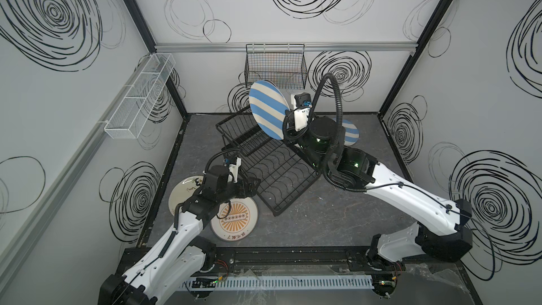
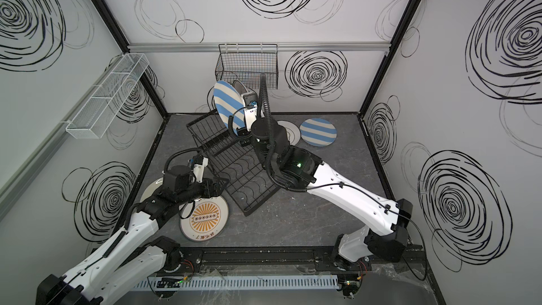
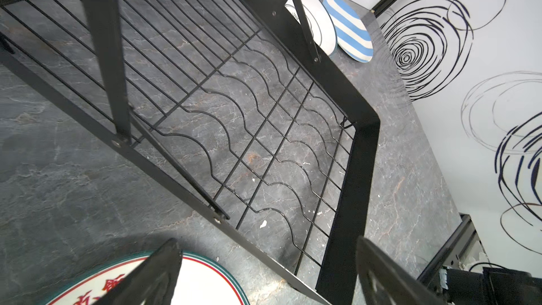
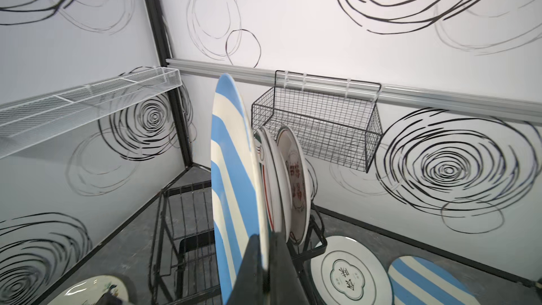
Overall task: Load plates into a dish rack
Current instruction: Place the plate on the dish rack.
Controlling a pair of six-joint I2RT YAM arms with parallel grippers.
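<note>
While the right gripper [image 4: 265, 262] clamps a striped plate [image 1: 268, 108] at 12 o'clock over the dish rack [image 1: 281, 183] beside racked plates [image 4: 296, 183], the left gripper [image 3: 267, 242] gapes empty and loose plates [image 1: 234, 218] lie at 7 and 2 o'clock.

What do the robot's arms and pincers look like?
Both the left arm and right arm have white shell links with black joints. A black corrugated hose loops at each wrist; thin black cables run along the shells. Small green lights glow on the right arm's joints. The left pincer and right pincer have flat black fingers.
</note>
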